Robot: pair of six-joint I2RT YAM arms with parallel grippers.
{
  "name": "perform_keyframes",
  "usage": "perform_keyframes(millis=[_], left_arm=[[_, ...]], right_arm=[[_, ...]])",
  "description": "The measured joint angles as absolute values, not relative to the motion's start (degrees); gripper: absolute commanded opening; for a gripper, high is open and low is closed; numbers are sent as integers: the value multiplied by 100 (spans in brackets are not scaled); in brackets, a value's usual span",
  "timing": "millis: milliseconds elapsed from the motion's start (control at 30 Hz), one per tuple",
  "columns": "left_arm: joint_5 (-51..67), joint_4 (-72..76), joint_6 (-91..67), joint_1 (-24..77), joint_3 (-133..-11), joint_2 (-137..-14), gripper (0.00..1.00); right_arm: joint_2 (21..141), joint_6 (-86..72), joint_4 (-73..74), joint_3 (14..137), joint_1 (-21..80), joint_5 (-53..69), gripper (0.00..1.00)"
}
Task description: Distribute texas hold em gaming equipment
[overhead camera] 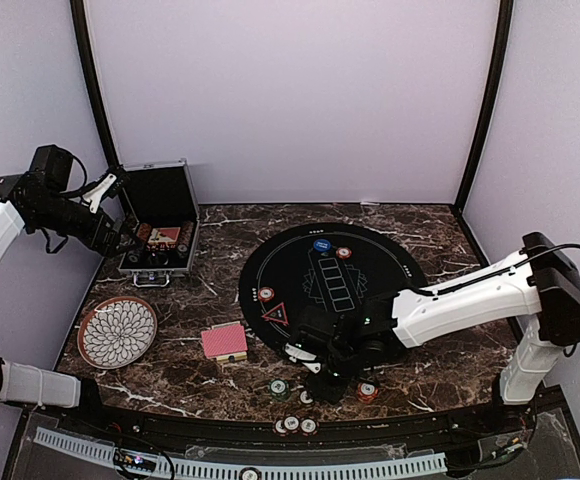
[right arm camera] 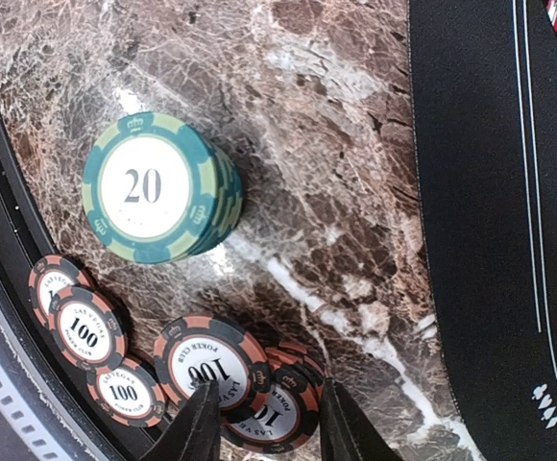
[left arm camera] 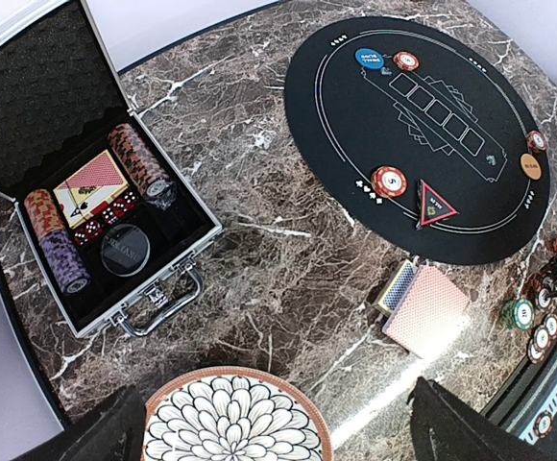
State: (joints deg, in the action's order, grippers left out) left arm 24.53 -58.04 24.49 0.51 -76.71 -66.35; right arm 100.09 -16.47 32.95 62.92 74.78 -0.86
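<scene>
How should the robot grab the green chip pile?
Probably best: bring the right pincer straight down from above and squeeze the green pile by its round rim, on opposite sides. It is a short upright stack with bare table beside it; its flat top gives nothing to pinch.

I was on a lab test cell, plain lilac walls (overhead camera: 290, 90), black corner posts (overhead camera: 485, 100), marble-top table (overhead camera: 200, 300) boxed between them.
</scene>
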Motion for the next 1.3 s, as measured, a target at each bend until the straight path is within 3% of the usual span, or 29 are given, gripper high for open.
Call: perform_keyframes(millis=[200, 400, 633, 867, 1300], left_arm=[[2453, -5804, 2447, 51, -7671, -6635, 99], [2456, -5804, 2449, 51, -7671, -6635, 99], [2458, -5806, 2447, 51, -7679, -6635, 99], [2458, -5839, 2449, 51, -7682, -6635, 99], [2456, -5859, 2469, 51, -7690, -6635, 99]], right_arm=[[10009, -1656, 3282, 6285, 7481, -108, 37], [10007, -1673, 3301, 6285, 7496, -237, 59], [9874, -1708, 3389, 6257, 7496, -368, 64], [9727, -1765, 3428, 6224, 7496, -421, 77], [9880, -1761, 3428, 6097, 7513, -386, 72]])
